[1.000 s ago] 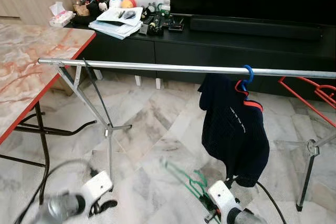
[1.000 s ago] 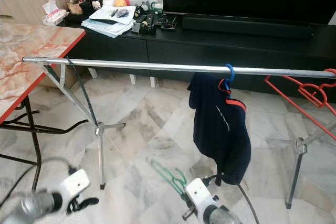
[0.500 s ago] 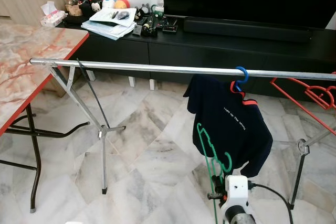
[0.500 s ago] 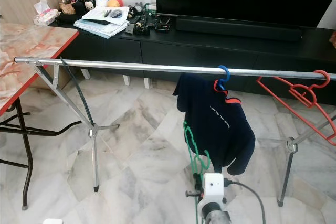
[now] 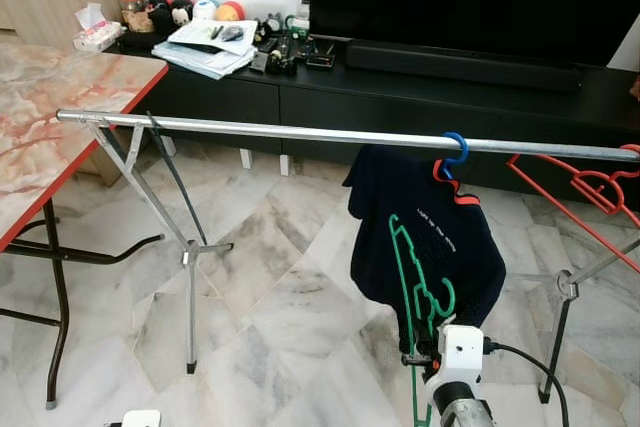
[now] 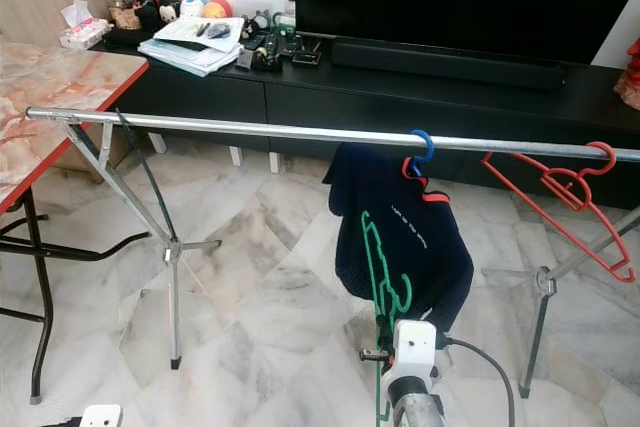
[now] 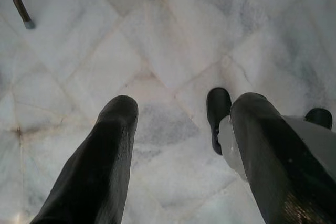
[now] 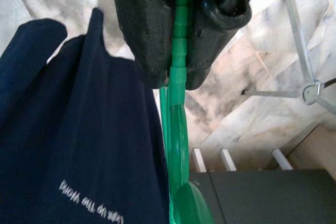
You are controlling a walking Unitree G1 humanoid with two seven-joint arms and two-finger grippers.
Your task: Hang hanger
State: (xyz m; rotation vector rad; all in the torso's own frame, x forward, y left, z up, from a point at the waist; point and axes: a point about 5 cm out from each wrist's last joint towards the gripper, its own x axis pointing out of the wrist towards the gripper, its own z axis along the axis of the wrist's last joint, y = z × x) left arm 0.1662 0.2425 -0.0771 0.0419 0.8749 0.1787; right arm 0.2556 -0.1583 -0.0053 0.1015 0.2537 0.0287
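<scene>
Your right pincer (image 8: 178,51) was clamped on the green hanger (image 5: 420,282), held upright with its long axis vertical, below the rail (image 5: 300,132) and in front of the navy shirt (image 5: 400,217). The hook end pointed sideways, to the right; it blurred against the shirt. Your left pincer (image 7: 178,124) hung wide over the floor (image 7: 173,40).

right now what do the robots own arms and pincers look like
The right arm ends in a silver cylindrical forearm, topped by a white boxy wrist block with a black cable looping off it. Its right pincer has two thick glossy black fingers. The left pincer has two long, rounded black fingers and a white housing beside one.
</scene>
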